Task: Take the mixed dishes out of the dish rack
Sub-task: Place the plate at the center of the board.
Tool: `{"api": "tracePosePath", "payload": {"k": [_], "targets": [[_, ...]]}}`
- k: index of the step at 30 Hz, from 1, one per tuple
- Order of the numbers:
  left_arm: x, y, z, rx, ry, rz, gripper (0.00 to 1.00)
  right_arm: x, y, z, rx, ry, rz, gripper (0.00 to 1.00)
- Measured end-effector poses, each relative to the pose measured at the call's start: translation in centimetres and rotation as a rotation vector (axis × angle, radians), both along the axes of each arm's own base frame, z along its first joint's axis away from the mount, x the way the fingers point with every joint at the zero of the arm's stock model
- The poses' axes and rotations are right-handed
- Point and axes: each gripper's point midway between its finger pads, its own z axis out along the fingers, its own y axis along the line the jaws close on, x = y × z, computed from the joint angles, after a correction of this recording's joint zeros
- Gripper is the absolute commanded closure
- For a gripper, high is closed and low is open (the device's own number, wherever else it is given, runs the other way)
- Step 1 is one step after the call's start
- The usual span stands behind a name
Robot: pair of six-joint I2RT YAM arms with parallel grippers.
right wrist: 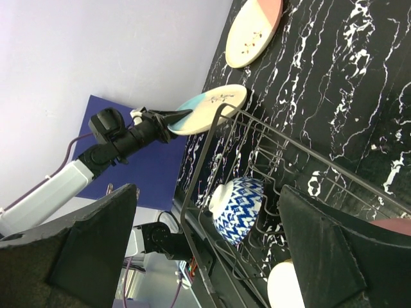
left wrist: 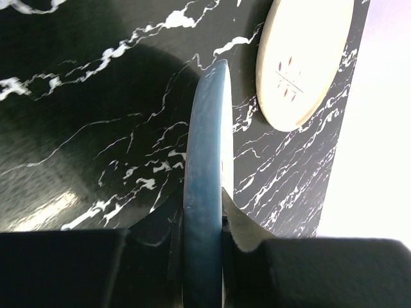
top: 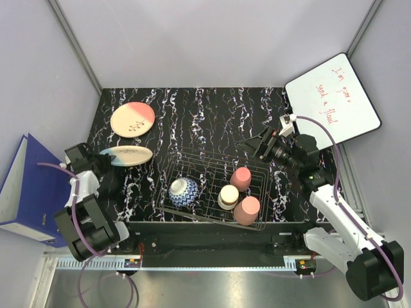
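Free tabletop [top: 212, 115] between pink plate [top: 132, 119] and dish rack [top: 204, 160]

Dish rack [top: 207, 172]: dark wire basket, lower centre of the top view. It holds:
- blue-and-white patterned bowl [top: 183, 191], tipped bottom-up, at left
- cream cup [top: 228, 196] at right, between two pink cups [top: 241, 178] [top: 247, 209]

Pink/cream plate [top: 132, 119]: flat on the table, upper left.

Light blue/cream plate [top: 126, 155]: just below the pink/cream plate, left of the rack, rim pinched by the left gripper [top: 104, 156].

table [top: 212, 115]: looked glossy, marble-patterned
dish rack [top: 205, 173]: was thin dark metal wire
blue plate [left wrist: 204, 192]: looked smooth and glazed
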Motion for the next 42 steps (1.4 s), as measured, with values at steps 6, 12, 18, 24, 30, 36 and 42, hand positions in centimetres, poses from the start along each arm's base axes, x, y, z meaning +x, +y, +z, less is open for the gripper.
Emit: {"api": "tracePosePath", "payload": {"k": [6, 12, 18, 24, 30, 36, 42], "targets": [[0.9, 0.4, -0.2, -0.002, 0.004, -0.027, 0.89, -0.1, 0.0, -0.6, -0.003, 0.013, 0.000, 0.00], [0.1, 0.7, -1.4, -0.007, 0.051, -0.041, 0.60, -0.1, 0.0, -1.1, -0.006, 0.021, -0.001, 0.00], [-2.1, 0.4, -3.4, -0.019, 0.162, -0.054, 0.52, -0.2, -0.1, -1.7, -0.008, 0.030, 0.000, 0.00], [-3.2, 0.0, -4.1, -0.023, 0.213, -0.071, 0.43, -0.2, 0.0, -2.0, -0.002, 0.034, -0.001, 0.00], [-4.8, -0.6, -4.9, -0.039, 0.284, -0.084, 0.32, -0.1, 0.0, -2.1, -0.002, 0.036, -0.001, 0.00], [-5.9, -1.1, -5.4, -0.063, 0.333, -0.088, 0.29, 0.2, 0.2, -3.0, 0.003, 0.059, -0.001, 0.00], [-5.9, -1.2, -4.3, -0.070, 0.330, -0.087, 0.24, 0.4, 0.3, -3.4, 0.007, 0.074, 0.005, 0.00]]}}
